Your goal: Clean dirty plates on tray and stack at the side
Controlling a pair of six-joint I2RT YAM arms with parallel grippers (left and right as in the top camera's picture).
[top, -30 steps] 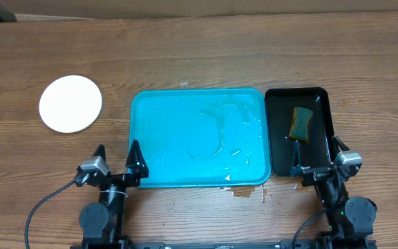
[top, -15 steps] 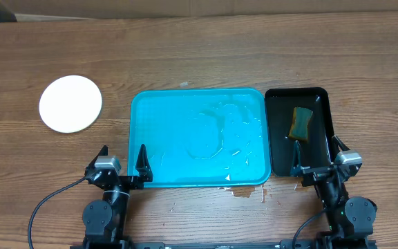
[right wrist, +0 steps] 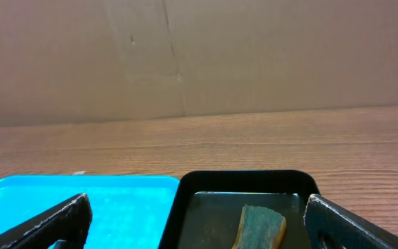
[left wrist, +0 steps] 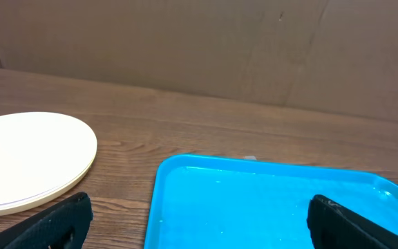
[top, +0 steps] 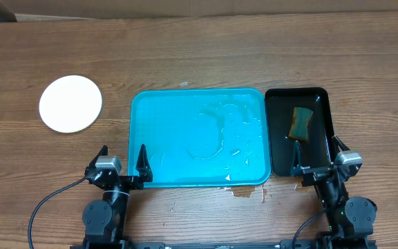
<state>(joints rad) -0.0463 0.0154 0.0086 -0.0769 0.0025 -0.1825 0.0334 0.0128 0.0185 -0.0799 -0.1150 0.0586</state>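
Note:
The turquoise tray (top: 185, 138) lies mid-table with no plate on it, only wet streaks; it also shows in the left wrist view (left wrist: 268, 200) and the right wrist view (right wrist: 61, 200). A stack of white plates (top: 70, 104) sits on the table to the tray's left, also in the left wrist view (left wrist: 26, 159); how many is unclear. My left gripper (top: 121, 163) is open and empty at the tray's near left corner. My right gripper (top: 319, 158) is open and empty at the near end of the black tray.
A narrow black tray (top: 321, 104) to the right of the turquoise one holds a green-yellow sponge (top: 300, 123), seen also in the right wrist view (right wrist: 261, 227). A small spill (top: 244, 192) lies by the tray's near edge. Cardboard wall at the back.
My left gripper has shifted slightly right and toward the near edge, then stayed still. The right gripper has not moved.

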